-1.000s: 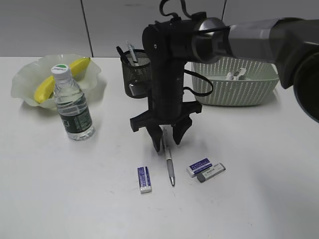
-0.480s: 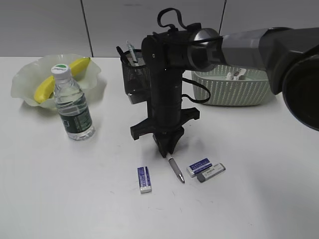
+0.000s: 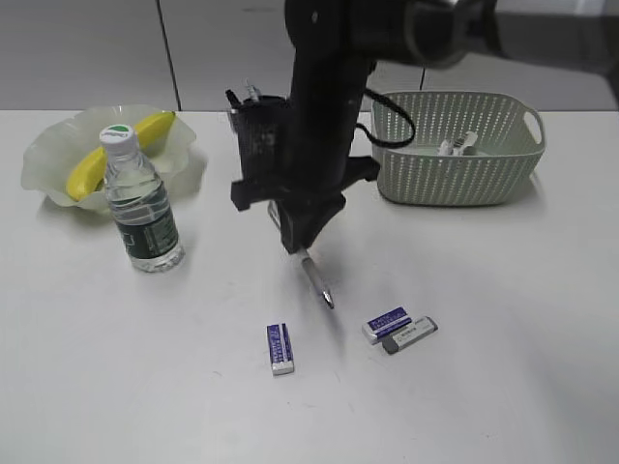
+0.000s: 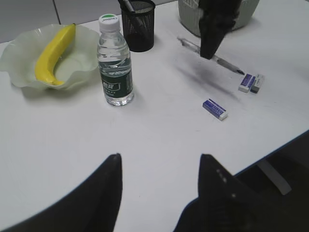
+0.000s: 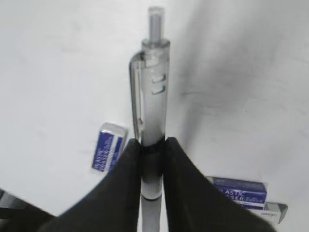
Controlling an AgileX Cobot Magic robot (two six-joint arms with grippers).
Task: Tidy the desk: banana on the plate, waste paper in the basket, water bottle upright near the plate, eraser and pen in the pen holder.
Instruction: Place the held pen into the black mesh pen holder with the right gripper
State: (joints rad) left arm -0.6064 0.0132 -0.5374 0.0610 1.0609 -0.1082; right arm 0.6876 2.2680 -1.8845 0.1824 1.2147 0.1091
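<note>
The pen (image 3: 315, 278) is clamped in the right pincer (image 5: 150, 166) and held tilted clear above the desk (image 3: 484, 367), tip down. 3 erasers are seen lying on the desk below: 1 (image 3: 280, 347) alone, 2 (image 3: 398, 327) touching each other. The pen holder (image 4: 138, 24) stands behind the arm, the basket (image 3: 455, 147) to its right. The banana (image 3: 116, 153) lies in the plate (image 3: 44, 155), the water bottle (image 3: 138, 201) upright just beside it. The left pincer (image 4: 159, 186) is held apart, empty.
</note>
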